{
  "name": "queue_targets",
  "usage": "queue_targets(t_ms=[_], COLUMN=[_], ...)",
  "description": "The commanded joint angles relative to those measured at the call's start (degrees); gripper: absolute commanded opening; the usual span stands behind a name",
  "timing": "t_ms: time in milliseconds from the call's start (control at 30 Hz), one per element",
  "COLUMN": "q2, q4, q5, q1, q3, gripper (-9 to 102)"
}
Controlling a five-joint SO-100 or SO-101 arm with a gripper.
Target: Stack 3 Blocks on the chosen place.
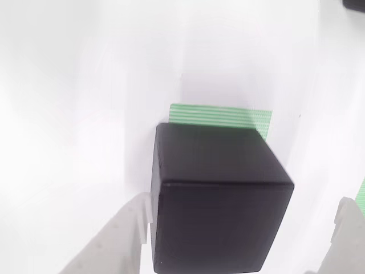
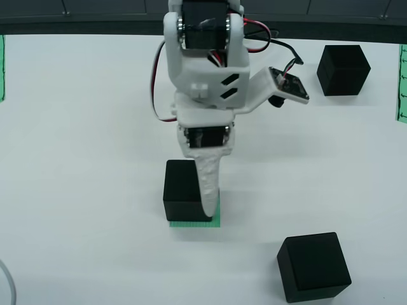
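Note:
In the view that rides on the gripper, one black block (image 1: 219, 200) stands between my two white fingers, with the chosen place (image 1: 219, 116), a green-striped patch, showing just behind it. My gripper (image 1: 228, 251) is open: the left finger lies against the block and the right finger (image 1: 348, 234) stands clear of it. From the front view, that block (image 2: 181, 184) rests on the green patch (image 2: 194, 222), and my gripper (image 2: 200, 197) reaches down over its right part. Two more blocks sit apart, one at the back right (image 2: 343, 70) and one at the front right (image 2: 313, 267).
A dark panel (image 2: 203, 13) runs along the table's far edge. Green striped strips lie at the left edge (image 2: 2, 67) and the right edge (image 2: 402, 82). A pale cable (image 2: 6, 279) curves in at the front left corner.

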Motion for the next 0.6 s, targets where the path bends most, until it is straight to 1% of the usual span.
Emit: queue_targets(t_ms=[0, 100, 200, 300, 567], q2=[7.29, 10.99, 10.11, 4.31, -16.0], q4=[0.44, -0.18, 0.18, 2.02, 7.82], q5=[-0.53, -0.62, 0.35, 1.85, 1.76], q1=[-3.96, -8.7, -12.39, -13.18, -13.18], q3=[0.97, 1.76, -1.49, -9.4, -36.56], gripper=[40, 40, 40, 40, 40])
